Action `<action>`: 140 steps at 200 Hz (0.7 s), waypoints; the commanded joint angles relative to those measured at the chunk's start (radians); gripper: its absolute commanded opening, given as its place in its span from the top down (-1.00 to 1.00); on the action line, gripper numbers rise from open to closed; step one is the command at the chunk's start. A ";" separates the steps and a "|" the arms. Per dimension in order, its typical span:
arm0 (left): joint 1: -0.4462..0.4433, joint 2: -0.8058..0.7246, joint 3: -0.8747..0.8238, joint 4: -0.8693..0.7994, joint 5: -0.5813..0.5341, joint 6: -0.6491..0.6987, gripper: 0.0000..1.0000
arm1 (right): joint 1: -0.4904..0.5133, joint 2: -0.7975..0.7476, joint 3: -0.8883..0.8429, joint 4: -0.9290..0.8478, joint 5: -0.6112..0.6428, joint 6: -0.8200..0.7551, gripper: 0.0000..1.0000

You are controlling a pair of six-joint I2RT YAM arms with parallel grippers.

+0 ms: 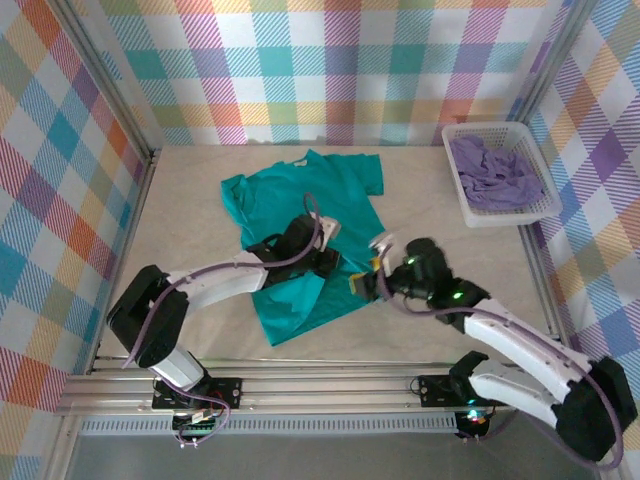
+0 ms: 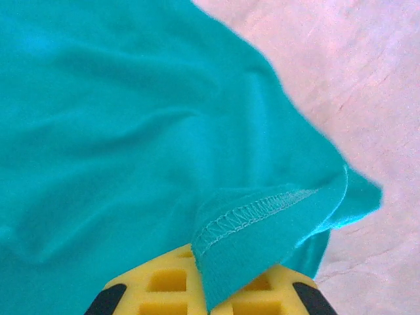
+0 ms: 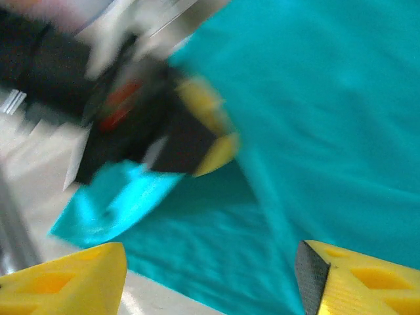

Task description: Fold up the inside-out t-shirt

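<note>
Where the bench lies bare at the left, the left arm reaches across to the teal t-shirt, spread at the middle (its near part rumpled). The left gripper is closed on a stitched hem fold of the shirt, pinched between its yellow fingers. Just right of it, the right gripper hovers at the shirt's near right edge, jaws spread wide, holding nothing. Far right, a white basket holds a lavender garment.
</note>
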 commanded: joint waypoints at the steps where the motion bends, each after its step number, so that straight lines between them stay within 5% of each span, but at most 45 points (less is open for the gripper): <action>1: 0.047 -0.064 0.088 -0.157 0.099 -0.046 1.00 | 0.119 0.133 -0.102 0.374 0.055 -0.140 -0.34; 62: 0.111 -0.127 0.236 -0.429 0.134 0.012 1.00 | 0.176 0.725 -0.092 1.093 0.256 -0.322 -0.07; 140: 0.109 -0.211 0.243 -0.438 0.270 0.036 1.00 | 0.134 0.907 0.092 1.003 0.348 -0.321 0.19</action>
